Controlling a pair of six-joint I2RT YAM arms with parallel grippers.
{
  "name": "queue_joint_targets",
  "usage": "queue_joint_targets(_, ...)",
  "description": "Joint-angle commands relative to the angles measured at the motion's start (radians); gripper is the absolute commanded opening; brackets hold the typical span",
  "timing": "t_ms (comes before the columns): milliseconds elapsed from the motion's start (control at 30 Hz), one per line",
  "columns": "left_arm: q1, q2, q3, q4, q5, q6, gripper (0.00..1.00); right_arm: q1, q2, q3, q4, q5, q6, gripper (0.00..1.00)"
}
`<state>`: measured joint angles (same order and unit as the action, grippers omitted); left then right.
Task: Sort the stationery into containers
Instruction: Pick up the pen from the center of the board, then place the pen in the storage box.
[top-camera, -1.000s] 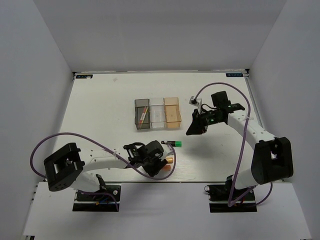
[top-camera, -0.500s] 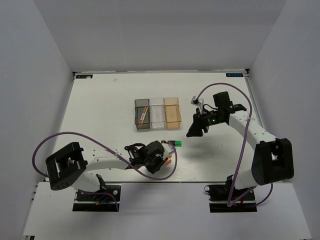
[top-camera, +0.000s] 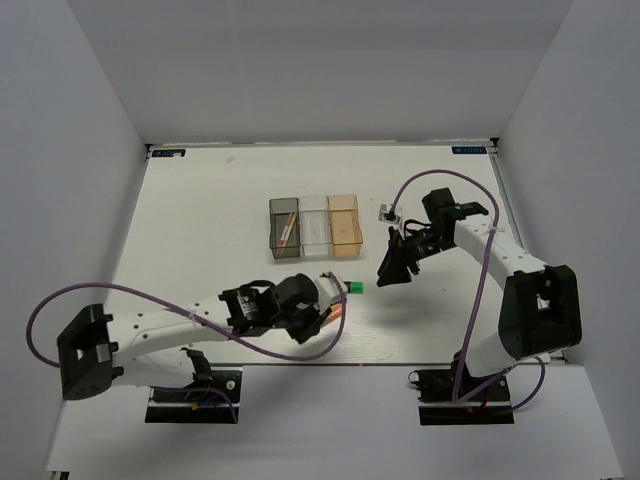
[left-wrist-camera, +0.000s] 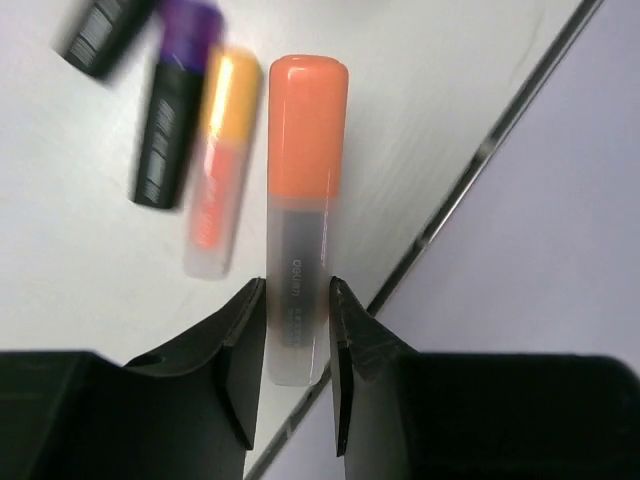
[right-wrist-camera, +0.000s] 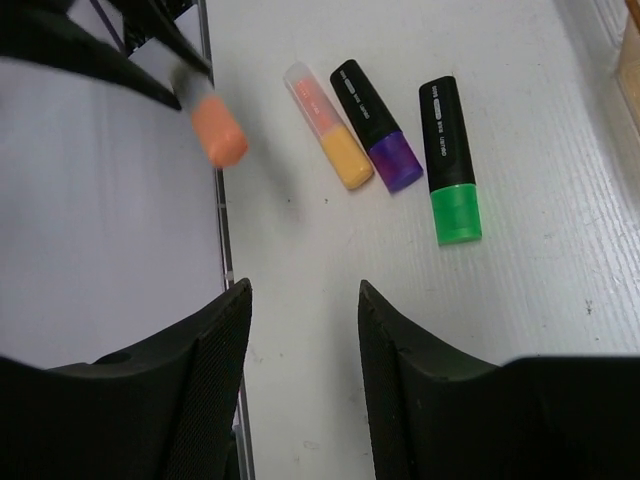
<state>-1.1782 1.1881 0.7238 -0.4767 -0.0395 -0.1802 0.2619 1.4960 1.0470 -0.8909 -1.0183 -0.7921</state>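
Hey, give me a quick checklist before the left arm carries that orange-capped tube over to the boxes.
1. Left gripper hold on the orange-capped tube: ok, jaws clamp its clear barrel.
2. Right gripper out of play: ok, open and empty.
3. Tan-orange box free from above: ok, no arm over it.
4. Second tube, purple-ended marker and green-ended marker apart from the held one: ok, lying together on the table.
5. Which box takes tubes: cannot tell.

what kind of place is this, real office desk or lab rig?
Likely a lab test cell: white table boxed in by blank walls, left arm and right arm bolted at its near edge, only a box row and markers laid out.
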Motion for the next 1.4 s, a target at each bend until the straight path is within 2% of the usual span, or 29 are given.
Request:
queue_joint_targets(0, 0.121, -0.067, 0.081, -0.028, 0.006, 0.018, 0.00, -0.006, 0.009, 0.036, -0.069, -0.049, -0.078, 0.50)
queue_joint_targets(133, 0.271, -0.067, 0.121, 0.048, 0.056, 0.002, 0.00, -0.001, 0.004, 0.021, -0.063, -0.036, -0.070, 0.50)
queue_joint_targets(233, 0.412, 0.016, 0.178, 0.124, 0.085, -0.042, 0.00, 0.000, -0.005, -0.001, -0.019, 0.000, -0.032, 0.50)
queue_joint_targets(333, 0.472, 0.140, 0.261, 0.200, 0.061, -0.097, 0.02, 0.002, -0.029, -0.016, 0.041, 0.052, 0.010, 0.50)
queue_joint_targets(467, 0.526, 0.354, 0.405, 0.276, 0.061, -0.157, 0.02, 0.005, -0.059, -0.033, 0.066, 0.073, 0.044, 0.47)
queue_joint_targets(600, 0.540, 0.507, 0.573, 0.256, 0.020, -0.168, 0.02, 0.005, -0.071, -0.045, 0.095, 0.101, 0.060, 0.47)
queue_joint_targets(700, 0.546, 0.599, 0.647, 0.233, -0.026, -0.169, 0.11, 0.002, -0.077, -0.051, 0.104, 0.122, 0.056, 0.49)
queue_joint_targets(800, 0.557, 0.669, 0.695, 0.217, -0.066, -0.177, 0.14, 0.005, -0.080, -0.056, 0.110, 0.133, 0.053, 0.51)
queue_joint_targets(867, 0.563, 0.683, 0.721, 0.207, -0.079, -0.180, 0.23, 0.005, -0.079, -0.056, 0.113, 0.133, 0.047, 0.52)
queue_joint_targets(900, 0.565, 0.702, 0.723, 0.201, -0.080, -0.180, 0.31, 0.007, -0.080, -0.056, 0.115, 0.135, 0.044, 0.55)
queue_joint_targets(967, 0.568, 0.706, 0.732, 0.191, -0.085, -0.177, 0.34, 0.008, -0.076, -0.054, 0.115, 0.138, 0.028, 0.58)
queue_joint_targets(1000, 0.568, 0.709, 0.735, 0.188, -0.086, -0.179, 0.44, 0.013, -0.074, -0.051, 0.113, 0.136, 0.024, 0.58)
queue_joint_targets(1033, 0.568, 0.706, 0.730, 0.190, -0.089, -0.176, 0.50, 0.016, -0.072, -0.051, 0.112, 0.135, -0.001, 0.60)
queue_joint_targets(1133, 0.571, 0.696, 0.730, 0.185, -0.094, -0.173, 0.51, 0.031, -0.068, -0.042, 0.106, 0.118, -0.038, 0.63)
queue_joint_targets(1233, 0.574, 0.662, 0.730, 0.173, -0.096, -0.166, 0.58, 0.060, -0.036, -0.012, 0.084, 0.101, -0.100, 0.63)
queue_joint_targets(1300, 0.568, 0.639, 0.718, 0.168, -0.089, -0.165, 0.59, 0.083, -0.022, 0.007, 0.053, 0.086, -0.157, 0.64)
queue_joint_targets(1367, 0.557, 0.563, 0.677, 0.174, -0.088, -0.156, 0.53, 0.114, 0.006, 0.022, 0.047, 0.084, -0.177, 0.62)
